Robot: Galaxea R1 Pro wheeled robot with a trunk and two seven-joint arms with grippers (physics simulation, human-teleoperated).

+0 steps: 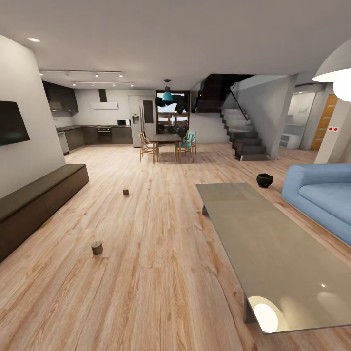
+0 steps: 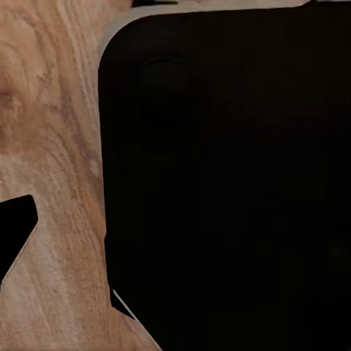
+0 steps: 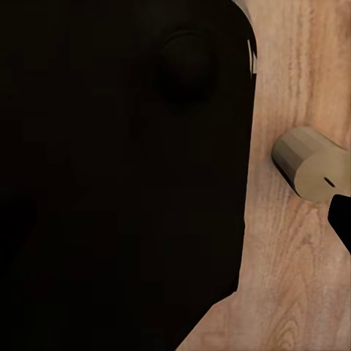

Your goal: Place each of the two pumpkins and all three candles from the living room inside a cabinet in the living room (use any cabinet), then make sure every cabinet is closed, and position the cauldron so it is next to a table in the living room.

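Candles: two stubby cylinders stand on the wooden floor at the left of the head view, the nearer candle at lower left, the farther candle up toward the middle, well apart from each other.
Third cylinder: in the right wrist view a pale stubby cylinder lies on the floor just beside a black body; possibly another candle, though the close view makes that hard to confirm.
Cabinet: the long dark-brown cabinet runs along the left wall under a wall screen, its front panels flush.
Table: the grey glossy table stretches from centre to lower right, a lamp glare on its near corner.
Cauldron: the black cauldron sits on the floor past the table's far right corner, near the blue sofa.
Obstacles: dining table and chairs and a staircase stand far back.
Open room: a broad bare floor strip lies between cabinet and table.
End effectors: both wrist views show a large black shape over floor; I cannot tell how either end effector's jaws stand.
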